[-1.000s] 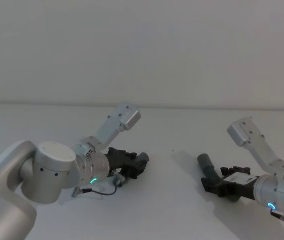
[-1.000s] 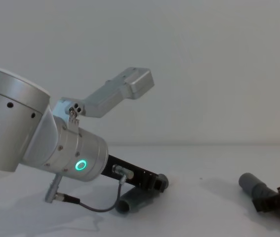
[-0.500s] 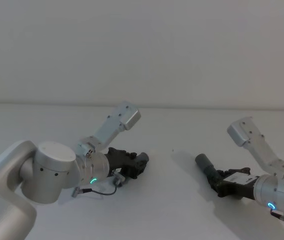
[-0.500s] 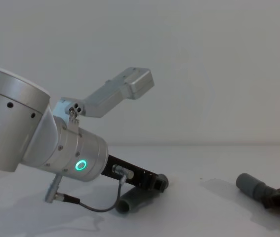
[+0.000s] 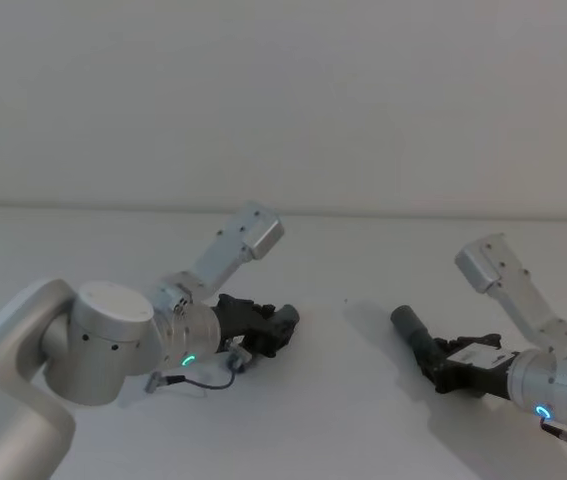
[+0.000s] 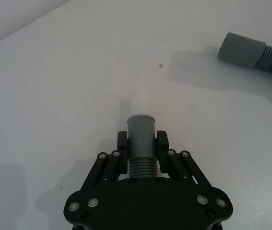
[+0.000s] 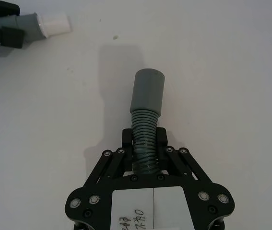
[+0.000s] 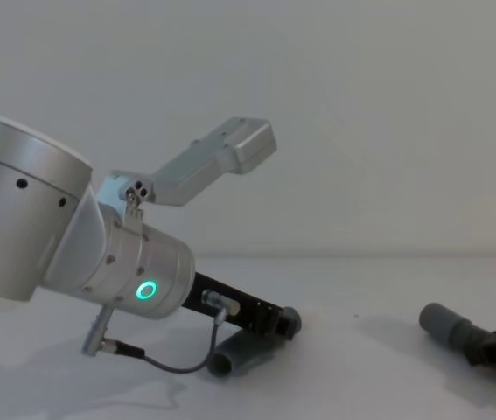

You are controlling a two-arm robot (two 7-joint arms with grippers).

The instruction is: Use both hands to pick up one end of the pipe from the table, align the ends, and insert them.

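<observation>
R gripper point(image 5: 435, 362) w/ hose point(image 5: 406, 323) shifted, maybe lifted

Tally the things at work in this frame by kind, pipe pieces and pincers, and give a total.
Pipe pieces: 2, the left-hand piece and the right-hand piece, both dark grey.
Pincers: 2, the left pincer shut on the left-hand piece, the right pincer shut on the right-hand piece, both black.
Total: 4.
</observation>
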